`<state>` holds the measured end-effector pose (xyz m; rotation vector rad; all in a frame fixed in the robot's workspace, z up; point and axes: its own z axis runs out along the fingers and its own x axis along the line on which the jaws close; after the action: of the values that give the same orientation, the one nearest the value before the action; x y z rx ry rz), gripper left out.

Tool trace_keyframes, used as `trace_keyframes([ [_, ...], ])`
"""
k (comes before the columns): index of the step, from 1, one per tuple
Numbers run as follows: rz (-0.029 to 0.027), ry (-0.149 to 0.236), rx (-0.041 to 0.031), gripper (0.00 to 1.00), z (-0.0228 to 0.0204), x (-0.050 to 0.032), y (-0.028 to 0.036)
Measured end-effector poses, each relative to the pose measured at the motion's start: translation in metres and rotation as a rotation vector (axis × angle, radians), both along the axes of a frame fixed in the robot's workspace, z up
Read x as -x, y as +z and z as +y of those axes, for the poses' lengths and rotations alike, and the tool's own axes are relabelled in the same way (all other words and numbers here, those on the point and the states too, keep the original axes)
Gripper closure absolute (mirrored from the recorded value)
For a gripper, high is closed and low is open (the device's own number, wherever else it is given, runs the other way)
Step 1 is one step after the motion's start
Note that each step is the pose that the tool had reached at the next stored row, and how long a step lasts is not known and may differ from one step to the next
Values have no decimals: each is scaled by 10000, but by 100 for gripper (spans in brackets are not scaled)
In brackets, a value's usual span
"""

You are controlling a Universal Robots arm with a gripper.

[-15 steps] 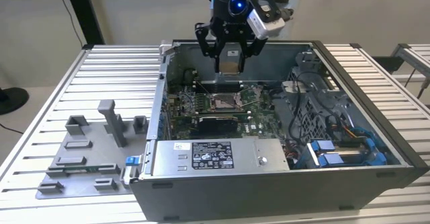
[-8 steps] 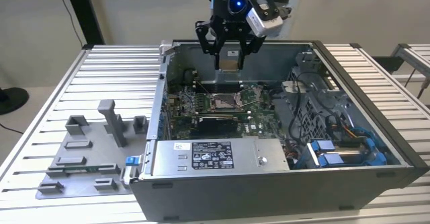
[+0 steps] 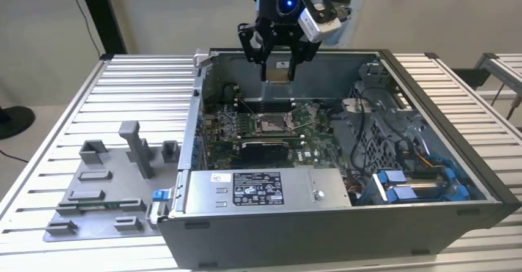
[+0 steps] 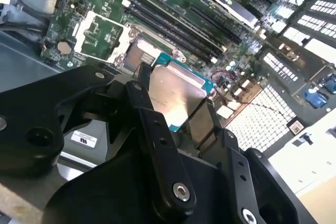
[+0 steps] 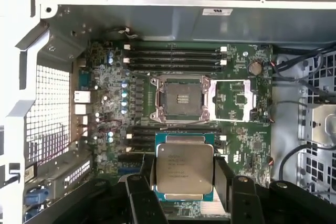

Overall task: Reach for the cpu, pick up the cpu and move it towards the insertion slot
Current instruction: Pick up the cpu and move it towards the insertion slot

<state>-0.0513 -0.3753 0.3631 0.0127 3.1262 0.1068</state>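
My gripper (image 3: 277, 69) hangs over the far side of the open computer case (image 3: 456, 162), shut on the cpu (image 3: 278, 72). In both wrist views the cpu (image 5: 185, 169) (image 4: 173, 95) shows a silvery face with a green-edged rim, pinched between two black fingers (image 5: 223, 179). The insertion slot (image 3: 273, 123) is a square socket with a metal frame and dark centre on the green board. It lies below the held chip, a little toward the case's near side. In the first wrist view the slot (image 5: 179, 99) stands open, its load plate (image 5: 236, 99) folded aside. The slot (image 4: 139, 53) also appears beyond the chip.
Memory slots (image 5: 173, 59) flank the socket on both sides. A power supply (image 3: 253, 189) fills the case's near edge; cables and blue drive bays (image 3: 416, 183) crowd the exterior view's right. A grey fixture plate (image 3: 106, 180) with blocks sits left of the case on the slatted table.
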Motion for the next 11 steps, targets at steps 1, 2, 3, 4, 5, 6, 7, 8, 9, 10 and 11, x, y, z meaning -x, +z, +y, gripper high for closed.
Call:
trace_keyframes([
  [1, 0, 7, -21, 100, 12, -3, -2],
  [2, 0, 15, -43, 100, 23, -6, -5],
  [3, 0, 20, -66, 100, 33, -10, -7],
  [4, 0, 24, -89, 100, 42, -15, -9],
  [5, 0, 28, -114, 100, 51, -22, -11],
  [6, 0, 31, -139, 100, 58, -32, -12],
  [7, 0, 34, -168, 100, 66, -45, -14],
  [8, 0, 37, -194, 100, 73, -57, -15],
  [9, 0, 38, -224, 100, 80, -70, -17],
  [10, 0, 41, -254, 100, 86, -84, -19],
  [11, -1, 44, -288, 100, 94, -97, -21],
])
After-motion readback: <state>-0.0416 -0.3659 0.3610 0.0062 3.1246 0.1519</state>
